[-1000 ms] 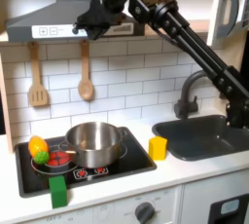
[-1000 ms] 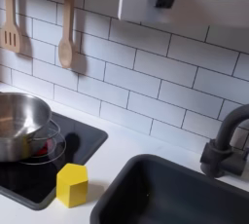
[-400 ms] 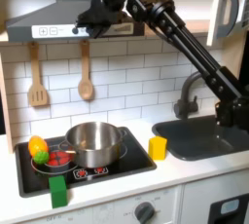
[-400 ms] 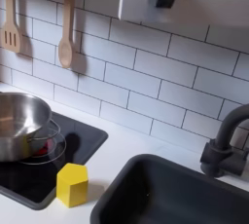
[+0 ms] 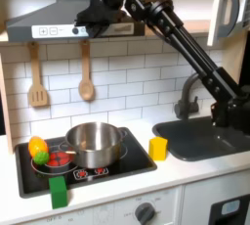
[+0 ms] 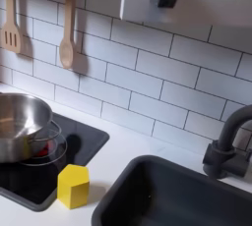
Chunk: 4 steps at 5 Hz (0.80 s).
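Between the earlier picture and now, the black robot arm has barely moved; the black gripper (image 5: 82, 19) stays high by the grey range hood (image 5: 44, 19).
Its fingers are unclear, gripping nothing I can make out. Nearest, just below it, hangs 1 wooden spoon (image 5: 86, 72), long axis vertical, bowl down. Judged risk: dropping straight could knock the spoon off its hook onto the steel pot (image 5: 95, 143) well below.

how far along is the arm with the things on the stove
Looks done: the pot sits on the hob, the yellow block beside it. In hand: nothing that I can see; the claw hangs high by the range hood, its jaws unclear. Left: the claw is far above everything on the hob.
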### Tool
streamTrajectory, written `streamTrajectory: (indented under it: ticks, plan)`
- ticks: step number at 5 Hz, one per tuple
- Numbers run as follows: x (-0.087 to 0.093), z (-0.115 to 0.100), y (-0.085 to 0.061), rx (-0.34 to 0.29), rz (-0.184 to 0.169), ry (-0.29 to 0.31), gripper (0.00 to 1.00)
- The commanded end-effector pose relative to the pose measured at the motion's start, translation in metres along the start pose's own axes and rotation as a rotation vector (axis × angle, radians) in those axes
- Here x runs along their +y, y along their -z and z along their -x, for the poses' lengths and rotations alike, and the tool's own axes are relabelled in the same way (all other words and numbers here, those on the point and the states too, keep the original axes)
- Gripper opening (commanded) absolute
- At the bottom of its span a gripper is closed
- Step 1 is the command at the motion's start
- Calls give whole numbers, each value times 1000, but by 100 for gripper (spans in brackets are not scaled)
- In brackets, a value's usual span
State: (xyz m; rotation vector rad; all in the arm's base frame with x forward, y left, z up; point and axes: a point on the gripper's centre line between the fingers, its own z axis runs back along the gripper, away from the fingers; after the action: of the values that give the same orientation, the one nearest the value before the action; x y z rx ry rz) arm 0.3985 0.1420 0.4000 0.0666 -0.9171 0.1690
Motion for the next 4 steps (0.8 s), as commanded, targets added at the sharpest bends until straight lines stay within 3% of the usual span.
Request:
streamTrajectory:
  ticks: [1, 2, 4]
  plan:
    - [-2, -1, 0, -1, 6, 7, 0]
    - [-3, 4, -7, 13, 10, 8, 0]
    - [-21, 58, 15, 161, 67, 32, 0]
